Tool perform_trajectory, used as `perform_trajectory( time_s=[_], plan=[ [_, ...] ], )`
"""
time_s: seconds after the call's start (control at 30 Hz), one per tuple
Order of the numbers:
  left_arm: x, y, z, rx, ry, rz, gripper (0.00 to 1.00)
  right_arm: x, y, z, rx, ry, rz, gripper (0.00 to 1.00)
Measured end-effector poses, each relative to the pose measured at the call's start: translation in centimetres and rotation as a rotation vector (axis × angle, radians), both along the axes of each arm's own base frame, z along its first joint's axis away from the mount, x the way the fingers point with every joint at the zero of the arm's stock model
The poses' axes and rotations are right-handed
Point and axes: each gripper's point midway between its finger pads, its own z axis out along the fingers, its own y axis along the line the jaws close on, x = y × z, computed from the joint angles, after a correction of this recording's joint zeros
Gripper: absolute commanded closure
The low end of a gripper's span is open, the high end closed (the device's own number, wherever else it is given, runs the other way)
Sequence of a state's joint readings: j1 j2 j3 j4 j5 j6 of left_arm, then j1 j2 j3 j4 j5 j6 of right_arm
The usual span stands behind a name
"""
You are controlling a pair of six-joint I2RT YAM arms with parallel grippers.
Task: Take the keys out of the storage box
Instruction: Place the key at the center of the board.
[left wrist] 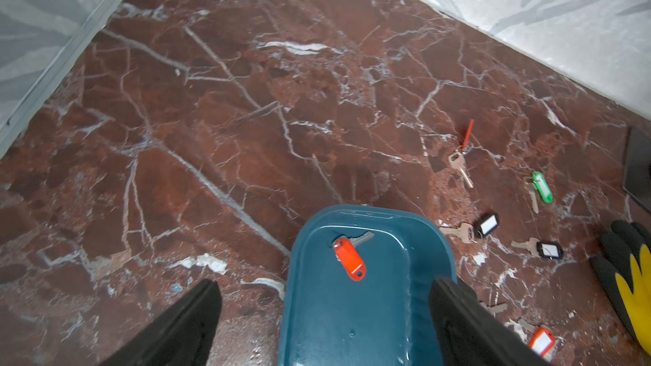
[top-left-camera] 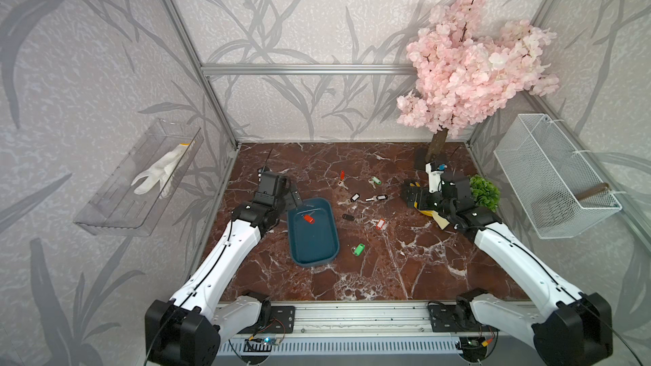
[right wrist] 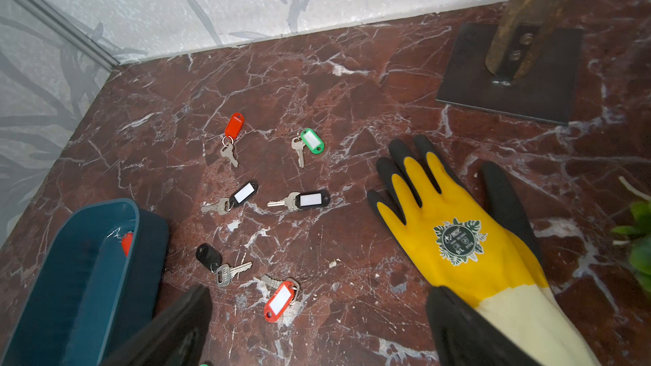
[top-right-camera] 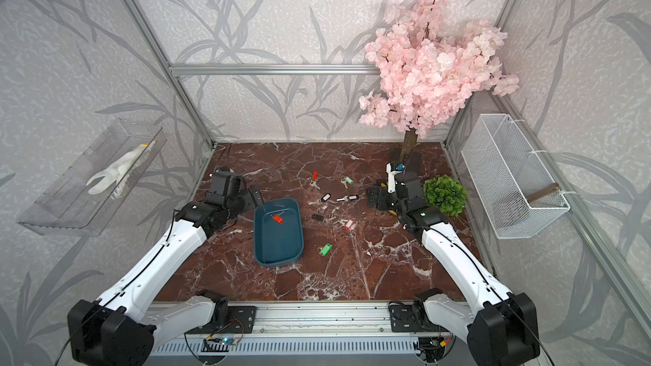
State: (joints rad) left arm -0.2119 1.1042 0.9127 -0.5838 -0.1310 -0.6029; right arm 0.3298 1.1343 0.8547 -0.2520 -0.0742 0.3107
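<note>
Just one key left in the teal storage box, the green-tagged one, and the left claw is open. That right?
Not quite. The single key in the storage box has a red tag, not a green one. The left wrist view shows it plainly, and both top views agree. The rest holds: it is the only key in the box, and the left claw is open.

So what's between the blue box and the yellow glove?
Keys on the marble, tagged black, red and green. The right wrist view shows them between the storage box and the glove.
</note>
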Motion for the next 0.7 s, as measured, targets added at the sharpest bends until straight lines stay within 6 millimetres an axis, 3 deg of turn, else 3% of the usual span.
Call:
perform_trajectory(
  time_s=[0.2,0.33,0.57,0.7],
  plan=[
    [-1.7,2.9,-2.8,-0.101,0.067,0.109,0.03,0.4,3.8,0.6,-0.045,-0.013,0.127,0.01],
    [-2.1,3.6,-4.4,-0.197,0.091,0.153,0.03,0.5,7.0,0.8,-0.088,-0.013,0.229,0.01],
    [-0.9,2.4,-6.8,-0.357,0.109,0.14,0.05,0.1,11.5,-0.4,-0.12,0.015,0.366,0.01],
    [0.7,0.8,-8.6,-0.44,0.146,0.094,0.16,-0.2,13.4,-1.3,-0.132,0.044,0.421,0.01]
  ],
)
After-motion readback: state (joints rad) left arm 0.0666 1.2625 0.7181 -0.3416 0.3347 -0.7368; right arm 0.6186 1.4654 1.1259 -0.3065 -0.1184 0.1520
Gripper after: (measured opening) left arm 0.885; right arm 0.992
